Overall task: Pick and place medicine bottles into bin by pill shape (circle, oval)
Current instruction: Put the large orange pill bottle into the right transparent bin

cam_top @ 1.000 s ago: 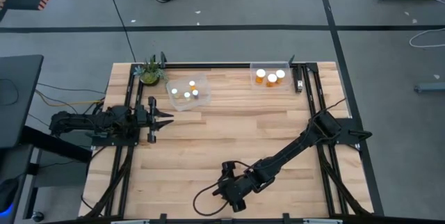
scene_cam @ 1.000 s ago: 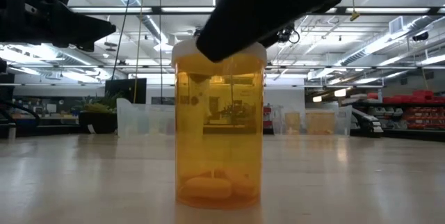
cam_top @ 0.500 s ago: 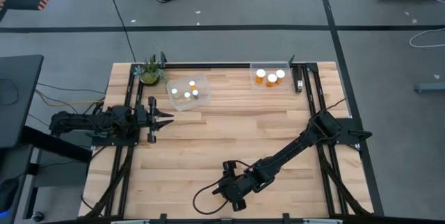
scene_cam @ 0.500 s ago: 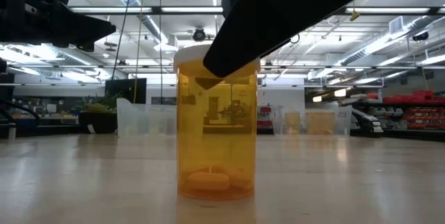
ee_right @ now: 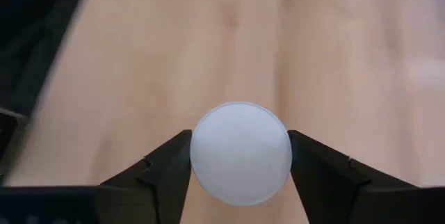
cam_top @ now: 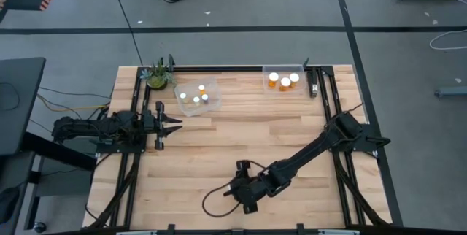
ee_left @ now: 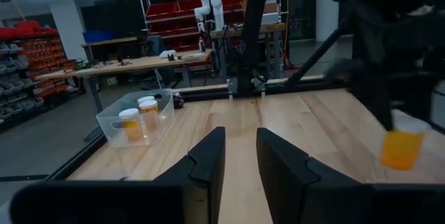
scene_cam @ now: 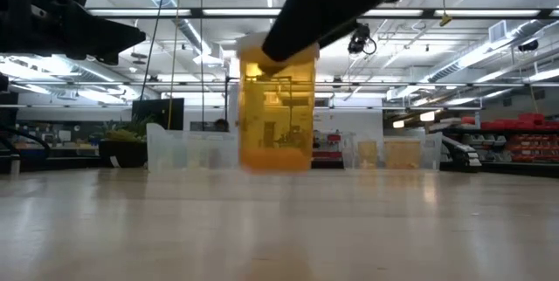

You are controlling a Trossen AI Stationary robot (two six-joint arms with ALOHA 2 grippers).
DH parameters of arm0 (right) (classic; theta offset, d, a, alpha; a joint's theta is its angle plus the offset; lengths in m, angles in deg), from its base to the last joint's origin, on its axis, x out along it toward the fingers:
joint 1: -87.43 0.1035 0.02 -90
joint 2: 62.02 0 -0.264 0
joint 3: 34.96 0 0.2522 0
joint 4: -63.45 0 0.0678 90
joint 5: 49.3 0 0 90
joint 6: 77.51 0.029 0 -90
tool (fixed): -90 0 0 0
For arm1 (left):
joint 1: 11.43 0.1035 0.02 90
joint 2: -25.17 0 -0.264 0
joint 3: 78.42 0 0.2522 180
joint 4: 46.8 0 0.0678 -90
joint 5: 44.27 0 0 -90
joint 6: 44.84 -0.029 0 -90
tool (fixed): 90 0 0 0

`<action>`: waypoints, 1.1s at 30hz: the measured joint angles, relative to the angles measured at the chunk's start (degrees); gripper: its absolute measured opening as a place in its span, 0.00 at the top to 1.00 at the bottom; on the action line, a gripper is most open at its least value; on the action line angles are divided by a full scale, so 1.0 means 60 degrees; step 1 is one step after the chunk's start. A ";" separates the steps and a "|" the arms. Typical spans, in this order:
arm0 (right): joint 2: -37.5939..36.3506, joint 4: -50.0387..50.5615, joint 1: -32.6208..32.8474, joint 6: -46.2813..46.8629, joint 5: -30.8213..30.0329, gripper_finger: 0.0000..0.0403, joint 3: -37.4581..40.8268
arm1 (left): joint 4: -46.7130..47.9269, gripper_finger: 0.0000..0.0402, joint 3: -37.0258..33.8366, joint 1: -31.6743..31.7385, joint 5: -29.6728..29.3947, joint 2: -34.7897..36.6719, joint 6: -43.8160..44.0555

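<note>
An orange translucent medicine bottle (scene_cam: 277, 115) with a white cap (ee_right: 241, 152) hangs in my right gripper (cam_top: 239, 188), above the table near its near edge. It also shows in the left wrist view (ee_left: 402, 147). In the high view the gripper hides it. My left gripper (cam_top: 172, 124) is mostly shut and empty over the table's left side. Several white-capped bottles stand in a clear bin (cam_top: 197, 96) at the far left. Three orange bottles stand in a second clear bin (cam_top: 284, 82) at the far right. My right gripper pinches the bottle's white cap by its rim (ee_right: 198, 156) between its two fingers (ee_right: 167, 168), one on each side. The fingers come from above, pointing down. The bottle hangs upright below them, its base (scene_cam: 276, 166) lifted clear of the table.
A small potted plant (cam_top: 157, 74) stands at the far left corner. A dark object (cam_top: 313, 83) lies beside the right bin. Black rails run along the table's left and right sides. The wooden table (cam_top: 233, 140) shows bare between the arms.
My right gripper has risen with the orange bottle and gone a little toward the table's far edge. The bottle, which stood on the table a second ago, is now lifted clear and stays upright. My left gripper has kept still.
</note>
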 joint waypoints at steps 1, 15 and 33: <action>-0.0140 0.0219 -0.0050 0.0024 -0.0191 0.44 -0.0007 | -0.0016 0.77 -0.0001 0.0000 0.0001 0.0003 -0.0002; -0.2315 0.2727 -0.0745 0.0513 -0.2035 0.43 -0.0007 | -0.0014 0.77 -0.0001 0.0000 0.0001 0.0001 -0.0001; -0.3800 0.6086 -0.2716 0.1226 -0.3698 0.42 -0.0007 | -0.0014 0.77 -0.0001 0.0000 0.0001 0.0003 0.0000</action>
